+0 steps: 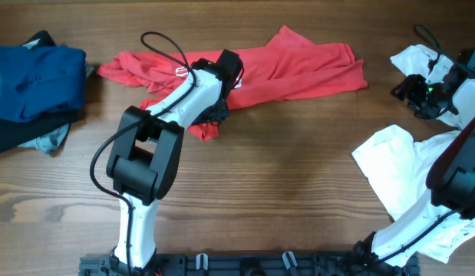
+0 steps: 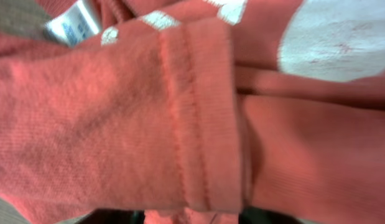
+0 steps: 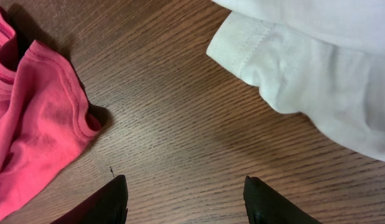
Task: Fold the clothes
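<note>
Overhead: the red T-shirt (image 1: 298, 65) lies stretched along the table (image 1: 283, 169), with the left gripper (image 1: 224, 77) down on its middle.

Left wrist: red cloth fills the view, so I cannot tell how the jaws stand.

Right wrist: the right gripper (image 3: 186, 190) has its jaws spread and empty over wood, between the red T-shirt and a white T-shirt (image 3: 316, 74).

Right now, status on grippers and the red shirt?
Left gripper down in the red T-shirt, grip unclear. Right gripper open, empty, over bare table. Shirt unfolded. Nothing in the way.
</note>
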{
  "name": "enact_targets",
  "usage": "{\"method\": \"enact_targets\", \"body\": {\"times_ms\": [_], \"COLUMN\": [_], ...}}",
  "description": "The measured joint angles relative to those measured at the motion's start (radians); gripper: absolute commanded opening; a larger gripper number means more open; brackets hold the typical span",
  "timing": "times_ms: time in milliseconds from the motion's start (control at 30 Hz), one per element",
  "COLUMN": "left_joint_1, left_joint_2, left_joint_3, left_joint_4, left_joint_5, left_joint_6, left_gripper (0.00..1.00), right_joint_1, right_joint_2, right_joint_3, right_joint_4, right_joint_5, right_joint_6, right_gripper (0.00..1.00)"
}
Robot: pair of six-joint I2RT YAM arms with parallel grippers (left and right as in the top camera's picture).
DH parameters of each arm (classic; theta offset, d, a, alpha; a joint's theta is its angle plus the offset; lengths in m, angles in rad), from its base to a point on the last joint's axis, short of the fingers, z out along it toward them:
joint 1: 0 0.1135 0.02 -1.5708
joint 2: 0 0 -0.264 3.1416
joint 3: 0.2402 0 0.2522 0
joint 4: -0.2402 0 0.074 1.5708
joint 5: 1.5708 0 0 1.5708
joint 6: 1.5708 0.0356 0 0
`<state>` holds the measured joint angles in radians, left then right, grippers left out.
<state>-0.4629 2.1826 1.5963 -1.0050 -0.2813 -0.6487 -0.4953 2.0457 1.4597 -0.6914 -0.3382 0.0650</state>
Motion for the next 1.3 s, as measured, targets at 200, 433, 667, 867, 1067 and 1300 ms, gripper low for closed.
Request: {"method": "enact_targets", "body": {"times_ms": [200,433,667,867,1067,1300], "left_joint_1": [0.0,0.029,0.096,0.214,0.214,0.214], "left_joint_2": [0.0,-0.304,-0.626,-0.775,-0.774,-0.774], "left_joint_3": [-0.005,-0.004,-0.002,-0.002,-0.002,-0.002], "left_joint_4": [-0.089,-0.181,-0.398,-0.428,-0.428,-0.417], "left_joint_5": [-0.005,0.006,0.048,0.051,0.051,0.051], "left_joint_6": [-0.012,-0.035,-0.053,-0.053,-0.053,-0.053], "left_gripper": [0.04,0.04,0.04,0.04,0.04,0.04], "right_joint_1": [0.0,0.001,0.193,0.357,0.433,0.451], "right_joint_2": [0.0,-0.021,-0.143,-0.143,-0.143,-0.067], "right_joint_3": [0.0,0.0,0.002,0.002,-0.042,-0.124], "right_joint_4": [0.0,-0.014,-0.023,-0.017,-0.076,0.104], "right_joint_5": [0.0,0.003,0.008,0.104,0.119,0.127], "right_joint_6": [0.0,-0.021,-0.093,-0.096,-0.086,0.067], "right_gripper": [0.57,0.55,0.6,0.6,0.6,0.53]}}
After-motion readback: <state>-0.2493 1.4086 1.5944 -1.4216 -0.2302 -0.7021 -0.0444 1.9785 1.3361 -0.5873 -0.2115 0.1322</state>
